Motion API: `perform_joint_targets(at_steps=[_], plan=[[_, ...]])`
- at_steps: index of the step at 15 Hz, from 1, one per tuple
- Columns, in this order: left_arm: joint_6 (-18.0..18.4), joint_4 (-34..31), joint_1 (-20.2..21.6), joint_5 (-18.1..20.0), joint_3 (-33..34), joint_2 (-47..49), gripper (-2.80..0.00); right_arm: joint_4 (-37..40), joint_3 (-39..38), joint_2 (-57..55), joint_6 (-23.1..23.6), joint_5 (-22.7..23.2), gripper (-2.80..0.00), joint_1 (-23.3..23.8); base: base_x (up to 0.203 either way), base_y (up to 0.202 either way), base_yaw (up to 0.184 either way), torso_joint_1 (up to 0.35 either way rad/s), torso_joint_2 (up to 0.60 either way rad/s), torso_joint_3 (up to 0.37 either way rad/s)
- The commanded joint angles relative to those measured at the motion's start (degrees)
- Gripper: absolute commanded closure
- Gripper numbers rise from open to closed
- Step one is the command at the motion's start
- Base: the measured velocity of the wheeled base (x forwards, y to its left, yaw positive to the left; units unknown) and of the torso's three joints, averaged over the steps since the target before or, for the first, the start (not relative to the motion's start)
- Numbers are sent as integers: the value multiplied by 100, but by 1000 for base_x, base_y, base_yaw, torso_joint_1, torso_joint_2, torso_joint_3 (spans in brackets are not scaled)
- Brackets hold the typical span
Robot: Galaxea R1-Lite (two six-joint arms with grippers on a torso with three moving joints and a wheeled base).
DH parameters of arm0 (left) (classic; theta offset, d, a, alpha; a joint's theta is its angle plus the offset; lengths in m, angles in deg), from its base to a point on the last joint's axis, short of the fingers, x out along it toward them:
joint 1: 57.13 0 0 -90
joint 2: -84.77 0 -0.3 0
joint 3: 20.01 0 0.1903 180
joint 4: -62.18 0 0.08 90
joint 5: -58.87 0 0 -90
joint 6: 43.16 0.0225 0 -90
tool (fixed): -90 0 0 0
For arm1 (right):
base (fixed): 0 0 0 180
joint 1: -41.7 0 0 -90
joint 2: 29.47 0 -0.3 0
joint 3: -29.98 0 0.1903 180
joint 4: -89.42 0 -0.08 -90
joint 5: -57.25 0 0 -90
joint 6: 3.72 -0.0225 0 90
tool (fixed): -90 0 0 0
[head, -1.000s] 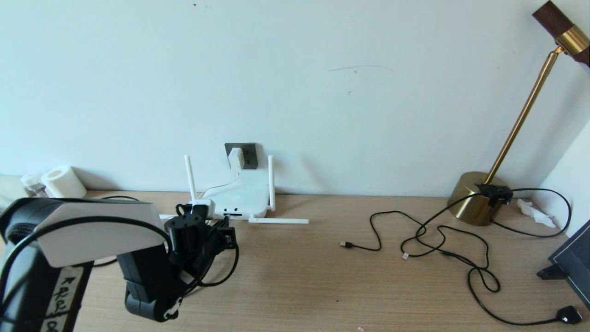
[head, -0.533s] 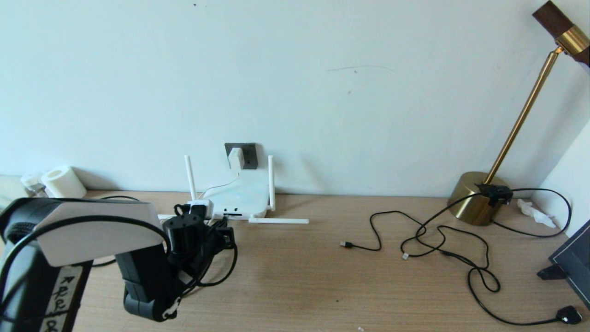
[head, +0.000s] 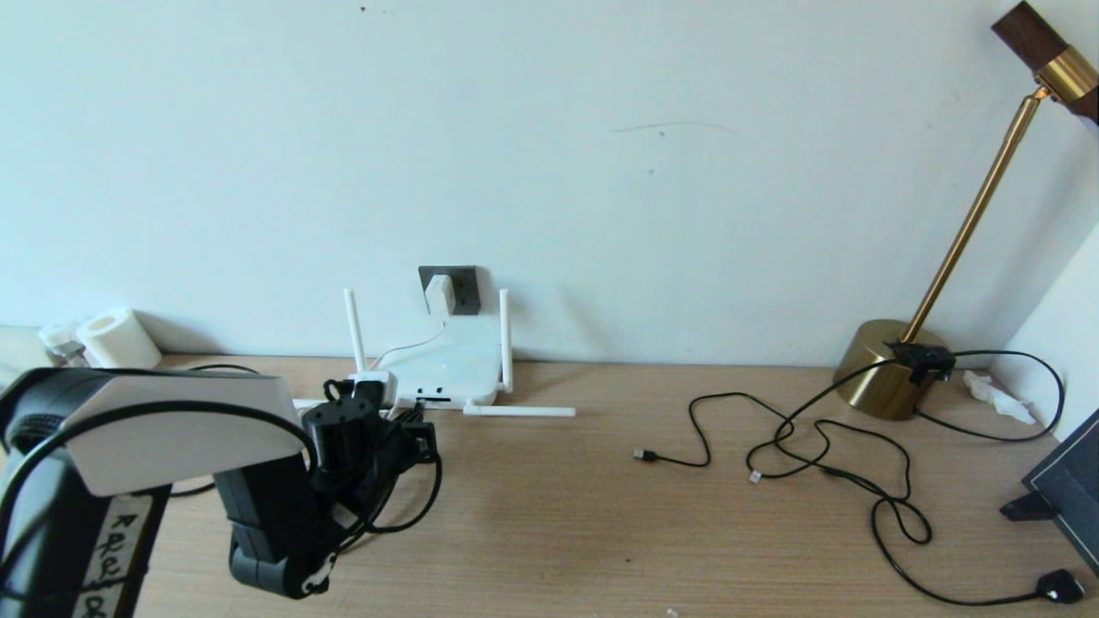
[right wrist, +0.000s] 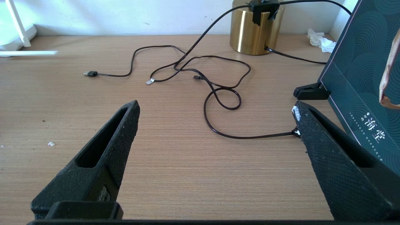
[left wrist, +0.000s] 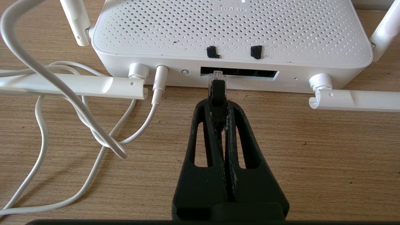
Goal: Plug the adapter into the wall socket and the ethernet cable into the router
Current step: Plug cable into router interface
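Observation:
The white router lies flat against the wall, and the white adapter sits in the dark grey wall socket above it. My left gripper is shut on the black boot of the ethernet cable. The cable's clear plug touches the mouth of the leftmost opening in the router's dark port strip; how deep it sits I cannot tell. In the head view the left gripper is just in front of the router. My right gripper hangs open over bare table.
White antennas lie flat on either side of the ports, with the white cord looped to one side. Thin black cables, a black plug, a brass lamp base and a dark box fill the right. A paper roll stands far left.
The left gripper, still holding the cable, has stayed in front of the router. Nothing has moved.

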Motion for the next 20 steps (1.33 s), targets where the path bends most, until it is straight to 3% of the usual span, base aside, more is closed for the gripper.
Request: perform_joint_targets(at_steps=[1, 20], plan=[[-1, 48, 0, -4, -8, -6, 0, -2, 0, -9, 0, -2, -280, -2, 0, 0, 0, 0, 0, 0], [2, 48, 0, -2, -26, -6, 0, -2, 0, -2, 0, -2, -280, -2, 0, 0, 0, 0, 0, 0]])
